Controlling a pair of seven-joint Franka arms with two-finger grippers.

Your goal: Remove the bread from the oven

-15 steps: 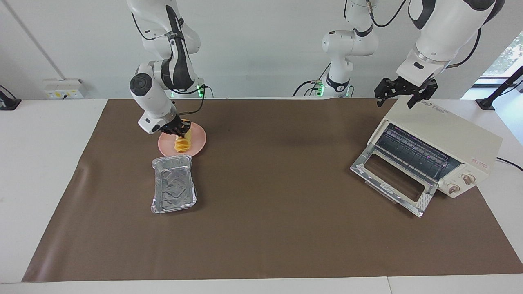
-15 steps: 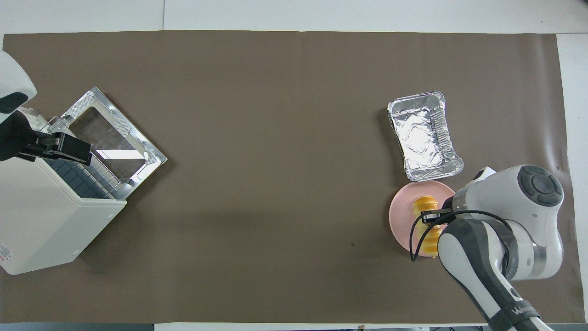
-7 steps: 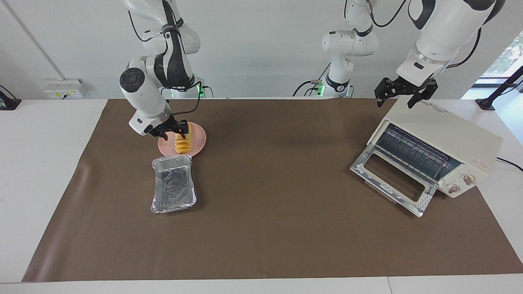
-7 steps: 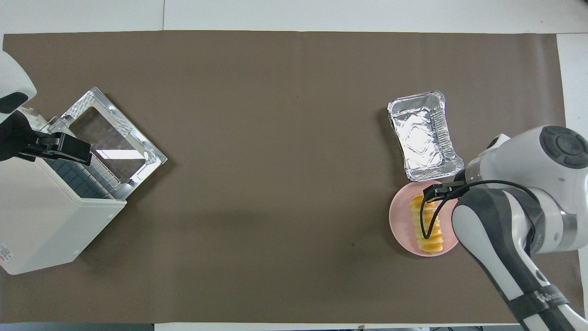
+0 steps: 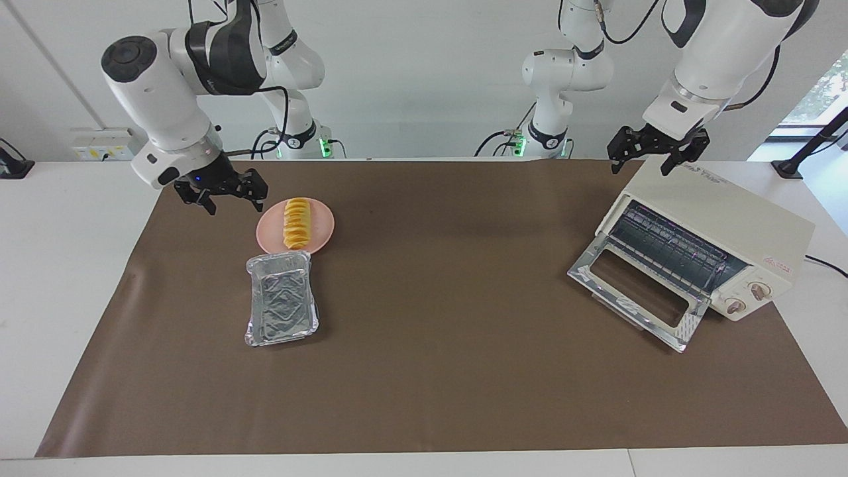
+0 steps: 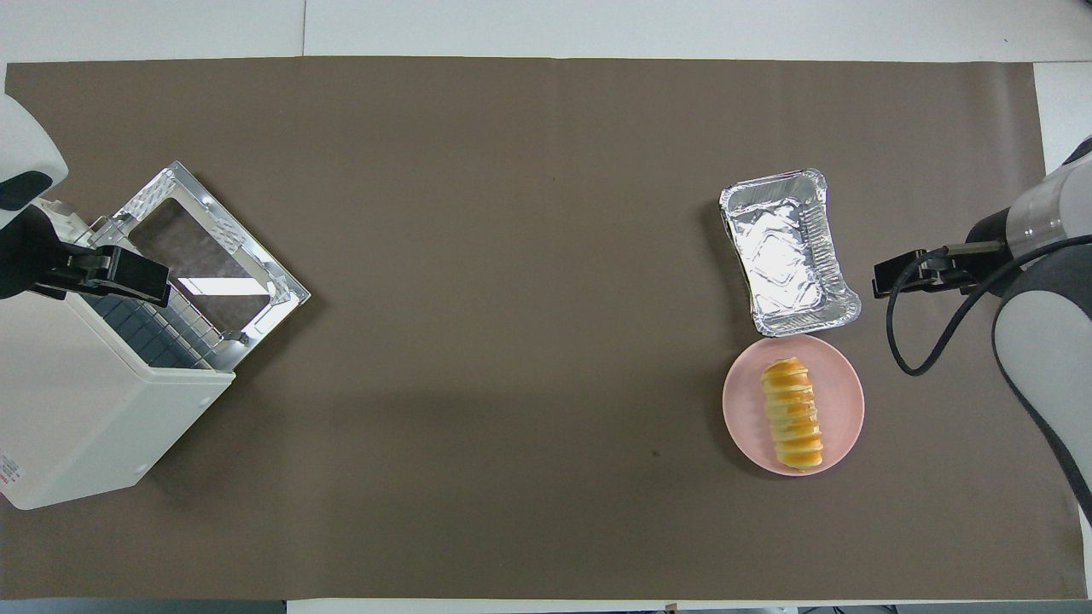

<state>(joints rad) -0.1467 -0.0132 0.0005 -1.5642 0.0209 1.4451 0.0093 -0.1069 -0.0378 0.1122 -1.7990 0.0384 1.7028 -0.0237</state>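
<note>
The bread lies on a round pink plate near the right arm's end of the table; it also shows in the overhead view on the plate. My right gripper is open and empty, raised over the mat beside the plate, clear of the bread; it also shows in the overhead view. The cream-white oven stands at the left arm's end with its glass door dropped open and its wire rack bare. My left gripper hangs open over the oven's top.
An empty silver foil tray lies just beside the plate, farther from the robots. A brown mat covers the table. The left arm's base stands at the robots' edge.
My right gripper has let go of the bread on the plate, opened, risen and drawn away toward the right arm's end of the table. The left arm has not moved.
</note>
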